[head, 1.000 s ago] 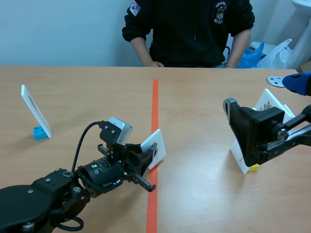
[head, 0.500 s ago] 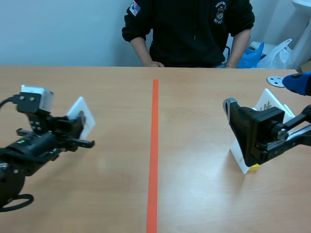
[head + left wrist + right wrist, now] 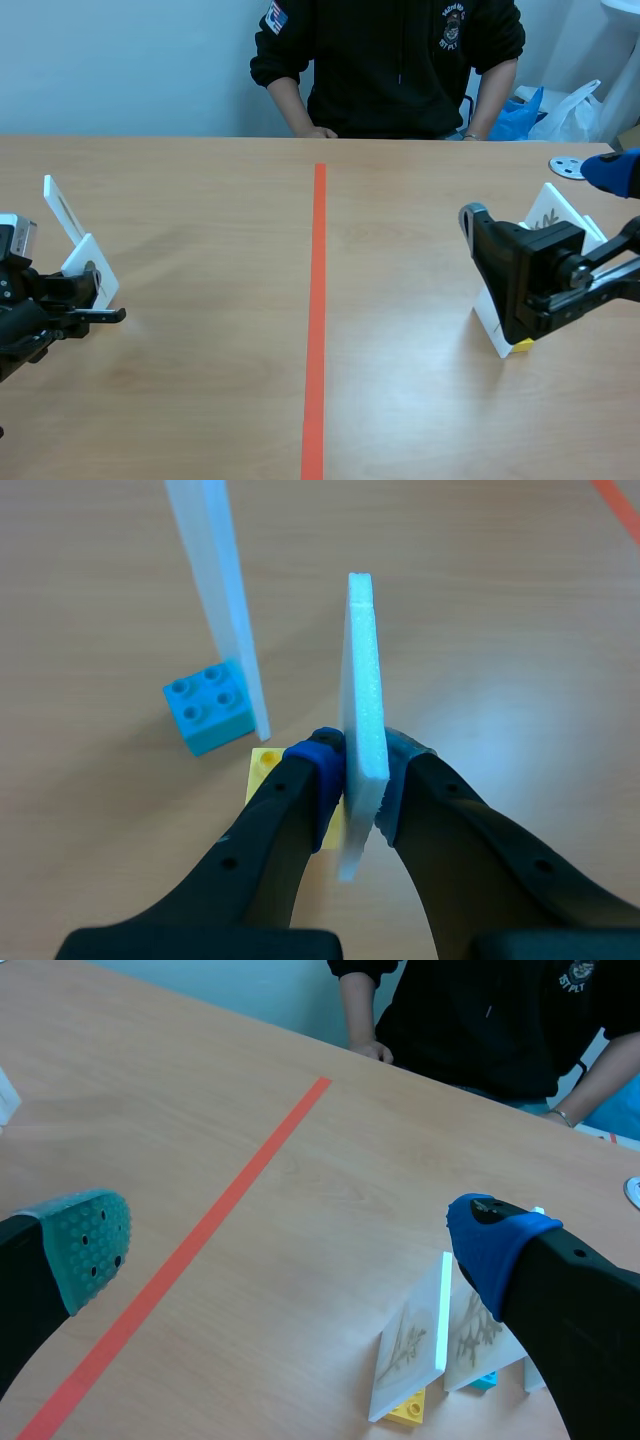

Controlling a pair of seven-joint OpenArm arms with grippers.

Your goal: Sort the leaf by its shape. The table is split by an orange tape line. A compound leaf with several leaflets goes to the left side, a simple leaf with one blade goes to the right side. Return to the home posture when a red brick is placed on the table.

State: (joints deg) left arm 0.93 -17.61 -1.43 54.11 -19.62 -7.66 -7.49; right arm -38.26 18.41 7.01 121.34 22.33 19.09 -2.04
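On the wooden bench [image 3: 200, 200], well left of the orange tape line [image 3: 317, 300], we see the left hand [image 3: 360, 780] clamped on the white leaf card [image 3: 362, 680], upright and edge-on, its yellow block [image 3: 262, 780] just beside the blue-based card [image 3: 215, 610], while the right hand [image 3: 292, 1242] sits far right, fingers apart.

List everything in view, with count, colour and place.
Held card: one, white, yellow brick at its base, left of the tape.
Standing card: one, white, in a blue brick, just ahead of the held card.
Leaf cards: at least two, white, propped on the right side.
Tape line: one, orange, down the table's middle.
Table: one, light wood.
Disc: one, grey, far right.
Person: one, black top, across the table.
Left gripper: one, black, jaws shut on the held card.
Right gripper: one, black, jaws open, above the right side.
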